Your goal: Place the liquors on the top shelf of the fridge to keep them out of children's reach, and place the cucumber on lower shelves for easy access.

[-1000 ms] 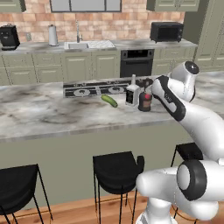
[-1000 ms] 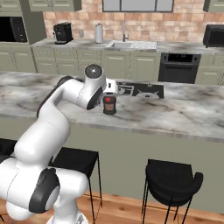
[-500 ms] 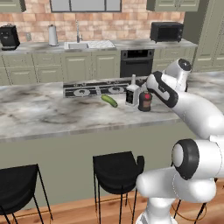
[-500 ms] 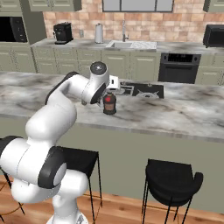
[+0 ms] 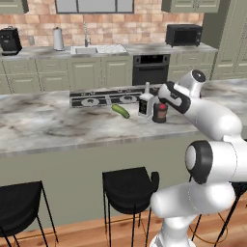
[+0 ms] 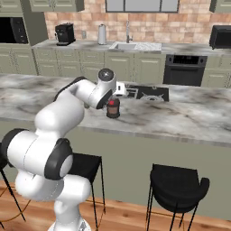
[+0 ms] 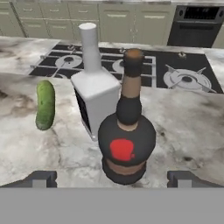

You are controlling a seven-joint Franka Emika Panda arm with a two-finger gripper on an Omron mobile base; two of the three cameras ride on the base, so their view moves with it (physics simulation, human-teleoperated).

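Item 1, gripper: released, its two finger tips set wide apart at the bottom of the hand view, holding nothing. We judge it poised for a first grasp.

Item 2, squat dark bottle: upright on the marble surface, long axis vertical, dead ahead of the gripper at 12 o'clock and centred between the finger tips. This is the relation the next move turns on: we judge a straight advance would bring the fingers to either side of its round body. In the left base view the same bottle stands just beside the hand.

Item 3, clear-white bottle: upright, at 11 o'clock from the dark bottle and just behind it. Whether they touch, we cannot tell. It may crowd the left finger on approach.

Item 4, cucumber: lying flat on the surface, well off at 9 o'clock in the hand view, long axis running away from the camera. Not in the way.

Item 5, cooktop: set into the surface beyond both bottles.

Item 6, bar stool: below the surface edge.
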